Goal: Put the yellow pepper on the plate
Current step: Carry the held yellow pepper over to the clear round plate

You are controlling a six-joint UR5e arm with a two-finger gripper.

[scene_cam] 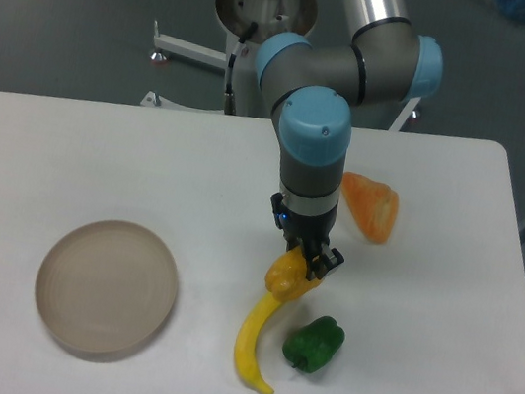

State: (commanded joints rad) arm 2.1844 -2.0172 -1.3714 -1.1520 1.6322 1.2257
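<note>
White table [100, 151] over grey floor [61, 15] carries the plate [106, 287]; the gripper [304, 264] is over the yellow pepper [282, 275] by the banana [253, 340].

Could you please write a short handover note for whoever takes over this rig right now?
Claw: over the yellow pepper, fingers at its sides; whether it is shut on it cannot be told.
Pepper: near the table's middle, by the top end of the banana, with the green pepper to the lower right and the orange piece behind.
Plate: empty, at front left.
Done: the claw has reached the pepper; whether it has grasped or lifted it cannot be told.
Left: carry left, set the pepper on the plate.
</note>
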